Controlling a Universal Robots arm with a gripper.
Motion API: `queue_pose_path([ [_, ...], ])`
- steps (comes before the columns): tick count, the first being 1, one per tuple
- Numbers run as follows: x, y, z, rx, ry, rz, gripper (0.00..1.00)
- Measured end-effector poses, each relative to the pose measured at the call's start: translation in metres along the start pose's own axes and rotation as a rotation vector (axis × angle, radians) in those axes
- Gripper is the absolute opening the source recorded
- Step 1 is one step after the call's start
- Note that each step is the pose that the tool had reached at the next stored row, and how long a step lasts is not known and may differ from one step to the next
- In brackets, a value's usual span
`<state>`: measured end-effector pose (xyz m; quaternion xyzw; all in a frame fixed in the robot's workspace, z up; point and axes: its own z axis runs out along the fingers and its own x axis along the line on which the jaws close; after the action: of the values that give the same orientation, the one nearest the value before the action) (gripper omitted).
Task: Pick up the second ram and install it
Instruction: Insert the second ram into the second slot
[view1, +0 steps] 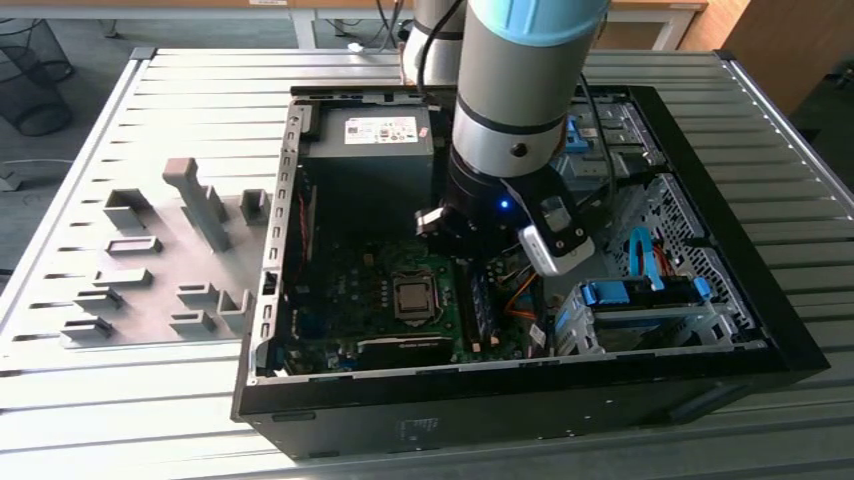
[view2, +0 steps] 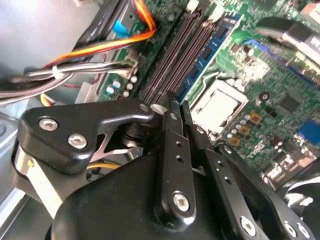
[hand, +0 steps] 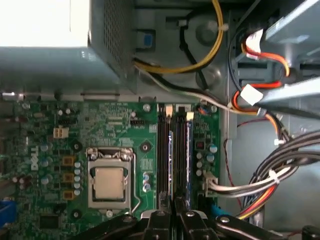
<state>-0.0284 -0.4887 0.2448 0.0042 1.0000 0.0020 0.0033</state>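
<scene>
Inside an open computer case on the slatted table, the arm's tool hovers with its fingers pressed together directly above the memory slots. Just ahead of its fingertips, the second ram sits upright in a slot beside the silver socket on the motherboard.

open black computer case on slatted metal table | green motherboard with square silver socket | grey plastic fixture blocks beside case | yellow-orange cable bundle
</scene>
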Motion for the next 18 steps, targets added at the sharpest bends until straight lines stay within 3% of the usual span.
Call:
queue_pose_path([
  [6,0.0003,-0.0007,0.0018,-0.0006,-0.0001,0.001,0.14],
  [13,0.0004,0.0021,0.0119,-0.0004,-0.0001,0.017,0.14],
  [18,0.0005,0.0021,0.0123,-0.0002,0.0,0.018,0.14],
])
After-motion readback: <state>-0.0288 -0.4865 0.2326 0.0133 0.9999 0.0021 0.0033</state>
